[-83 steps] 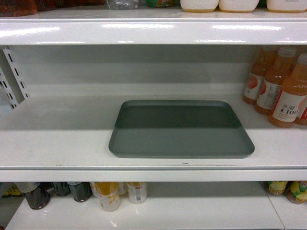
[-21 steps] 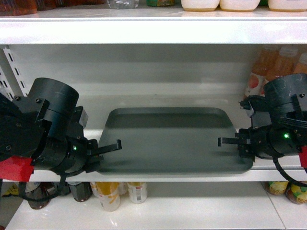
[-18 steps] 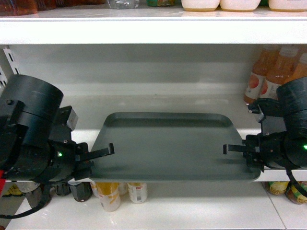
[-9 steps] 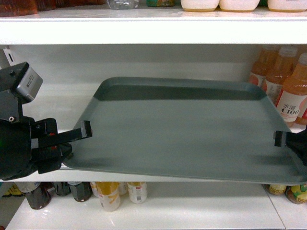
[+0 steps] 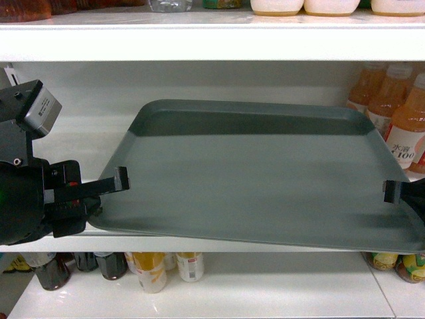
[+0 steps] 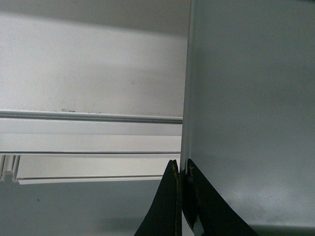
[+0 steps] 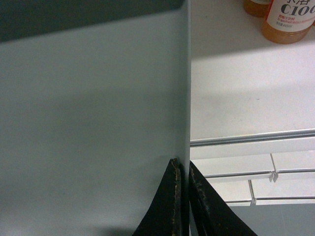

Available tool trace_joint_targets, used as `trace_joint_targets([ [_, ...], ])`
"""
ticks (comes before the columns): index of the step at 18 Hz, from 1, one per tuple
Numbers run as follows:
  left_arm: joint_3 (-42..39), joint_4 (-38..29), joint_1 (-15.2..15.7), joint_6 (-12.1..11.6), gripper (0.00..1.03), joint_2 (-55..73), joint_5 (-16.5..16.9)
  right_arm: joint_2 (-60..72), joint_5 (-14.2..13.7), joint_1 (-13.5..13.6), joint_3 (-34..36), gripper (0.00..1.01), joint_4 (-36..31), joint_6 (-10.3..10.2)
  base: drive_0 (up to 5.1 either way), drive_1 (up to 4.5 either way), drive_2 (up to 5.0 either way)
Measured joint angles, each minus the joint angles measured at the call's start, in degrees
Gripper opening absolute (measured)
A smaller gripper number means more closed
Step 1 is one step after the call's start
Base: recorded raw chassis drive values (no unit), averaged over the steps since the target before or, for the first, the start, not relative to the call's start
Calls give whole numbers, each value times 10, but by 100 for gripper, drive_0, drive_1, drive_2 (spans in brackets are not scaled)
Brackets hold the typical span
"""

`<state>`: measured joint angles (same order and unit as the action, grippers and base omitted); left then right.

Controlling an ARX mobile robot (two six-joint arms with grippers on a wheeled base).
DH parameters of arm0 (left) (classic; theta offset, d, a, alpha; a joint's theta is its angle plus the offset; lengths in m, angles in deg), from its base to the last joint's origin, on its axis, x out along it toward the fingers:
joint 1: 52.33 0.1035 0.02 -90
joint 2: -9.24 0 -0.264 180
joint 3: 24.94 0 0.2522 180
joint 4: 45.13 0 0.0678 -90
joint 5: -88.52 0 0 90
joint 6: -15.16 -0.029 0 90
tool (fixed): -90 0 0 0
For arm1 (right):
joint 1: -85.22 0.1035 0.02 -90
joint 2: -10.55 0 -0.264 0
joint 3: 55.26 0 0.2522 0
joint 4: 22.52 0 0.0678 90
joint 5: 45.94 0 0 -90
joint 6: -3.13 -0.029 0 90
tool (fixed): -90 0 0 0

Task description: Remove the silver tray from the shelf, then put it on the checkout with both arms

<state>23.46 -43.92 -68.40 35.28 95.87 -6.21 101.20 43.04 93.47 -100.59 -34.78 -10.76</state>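
Since the picture of half a second ago, the flat rectangular grey-green tray (image 5: 255,176) has come a little more toward the camera and its far edge has risen a little; a few seconds ago it lay flat on the shelf with no arm near it.

Nearest to the camera, the left hand (image 5: 113,185) is clenched on the left rim of the tray. In the left wrist view its two thin black fingers (image 6: 170,206) pinch the raised edge between them. The right hand (image 7: 183,196) grasps the opposite rim in the same way; the head view shows only the tip of one finger at the right border. So the tray spans between the two hands, each hand on a short side, nearer its front corner.

I judge the tray to be stiff and rather light, probably sheet metal, with a smooth matte surface that may slip in such a narrow pinch. The low rim is the only good place to hold it, and both hands must move together, otherwise it may twist or slide out.

Beyond the hands, the far edge of the tray hangs above the glossy white shelf board (image 5: 86,149), apparently not touching it. Behind the right hand stand orange juice bottles (image 5: 398,126), close to the far right corner of the tray.
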Motion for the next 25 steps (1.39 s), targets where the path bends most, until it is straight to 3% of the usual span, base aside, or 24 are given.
trace_joint_targets([
  [8,0,0,0,0,3,0,0,0,0,0,0,4,0,0,0,0,0],
  [25,-1,-1,-2,0,3,0,-2,0,-1,0,2,4,0,0,6,-404,415],
])
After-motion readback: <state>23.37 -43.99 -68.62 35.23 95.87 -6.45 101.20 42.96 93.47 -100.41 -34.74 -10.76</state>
